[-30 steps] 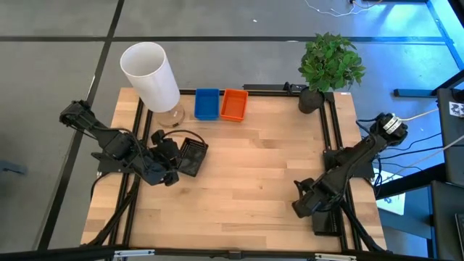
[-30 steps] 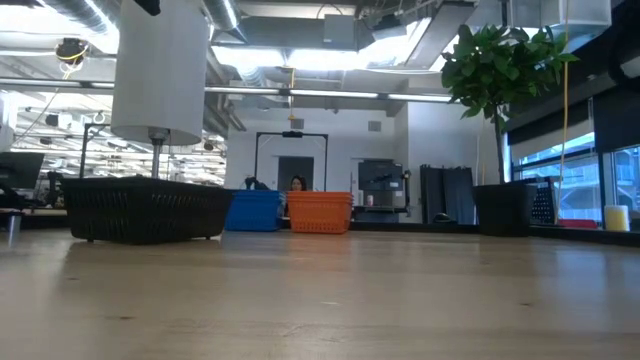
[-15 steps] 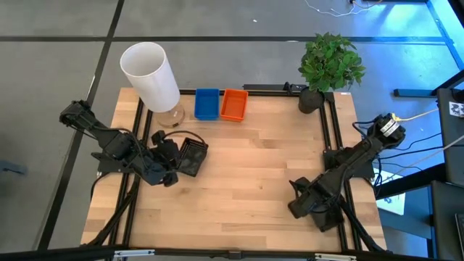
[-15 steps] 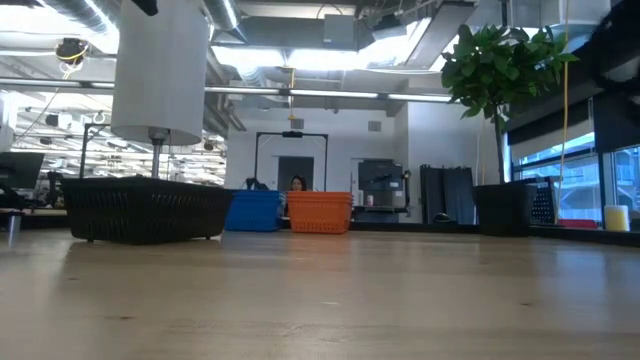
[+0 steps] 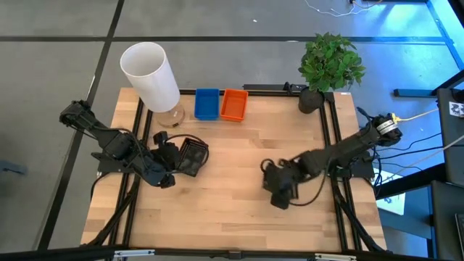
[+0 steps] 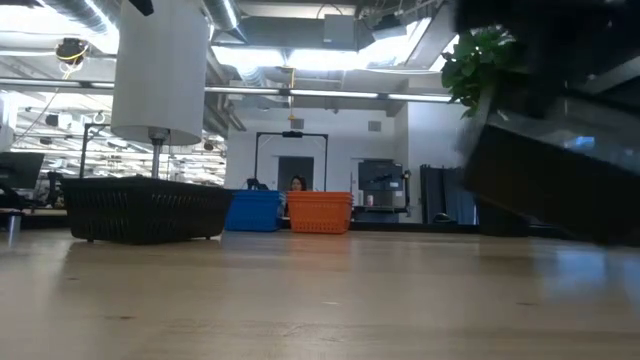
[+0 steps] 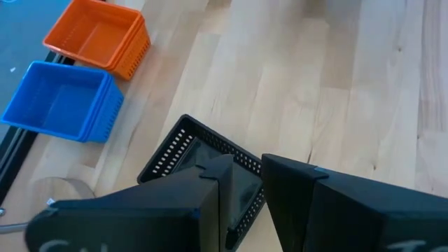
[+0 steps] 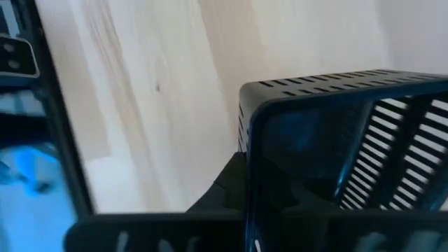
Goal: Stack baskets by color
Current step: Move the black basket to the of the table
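A blue basket (image 5: 206,104) and an orange basket (image 5: 233,105) stand side by side on their bottoms at the table's far edge. A black basket (image 5: 192,155) sits left of centre with my left gripper (image 5: 171,161) part open above it. It shows flat on the wood in the low view (image 6: 150,208). My right gripper (image 5: 278,190), right of centre, is shut on a second black basket (image 8: 336,133). In the low view that basket (image 6: 550,185) is a dark blurred shape above the table. My left gripper has nothing between its two fingers, which hover well above the black basket. The fingers slant down from the table's left. The basket's bottom rests on the table. My right gripper holds the second black basket by a wall near a corner (image 8: 253,150); the basket itself hides the fingertips. The fingers point steeply down. The basket is lifted clear of the table and tilted.
A tall white cylinder (image 5: 150,75) stands at the far left corner and a potted plant (image 5: 330,65) at the far right. Black rails (image 5: 330,130) run along the table's left and right sides. A person (image 6: 297,184) shows in the room behind.
My right gripper has swung from the table's right edge toward its centre, rising and rolling its wrist, and it carries a black basket that now shows tilted and off the table in the low view.
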You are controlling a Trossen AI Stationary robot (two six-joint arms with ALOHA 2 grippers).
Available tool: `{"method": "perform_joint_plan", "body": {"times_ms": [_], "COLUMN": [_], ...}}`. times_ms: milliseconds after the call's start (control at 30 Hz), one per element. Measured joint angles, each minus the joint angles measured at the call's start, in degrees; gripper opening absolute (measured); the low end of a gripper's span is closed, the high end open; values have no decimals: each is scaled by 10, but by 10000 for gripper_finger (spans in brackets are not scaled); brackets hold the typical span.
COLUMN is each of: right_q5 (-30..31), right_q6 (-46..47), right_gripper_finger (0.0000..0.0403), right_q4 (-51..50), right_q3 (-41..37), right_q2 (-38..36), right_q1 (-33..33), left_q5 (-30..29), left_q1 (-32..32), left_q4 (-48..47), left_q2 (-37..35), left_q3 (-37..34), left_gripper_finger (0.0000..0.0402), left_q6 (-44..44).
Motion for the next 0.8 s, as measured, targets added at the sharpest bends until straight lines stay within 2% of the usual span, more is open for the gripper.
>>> {"method": "perform_joint_plan", "body": {"times_ms": [167,433,600,800], "right_q5": [-2,-4,-1,42], "right_q6": [-218,-504,-599,-668], "right_gripper_finger": [2,1,1,1], "right_q4": [-33,-76,-95,-117], "right_q3": [92,269,352,396], "right_q2": [64,189,267,339], "right_q1": [-49,-91,-103,-103], "left_q5": [1,19,21,24], "left_q1": [0,0,0,0], "left_q4": [-2,-14,-14,-15], "left_q2": [0,0,0,0], "left_q3": [0,0,0,0], "left_gripper_finger": [69,69,69,69], "left_q6": [1,0,0,0]}}
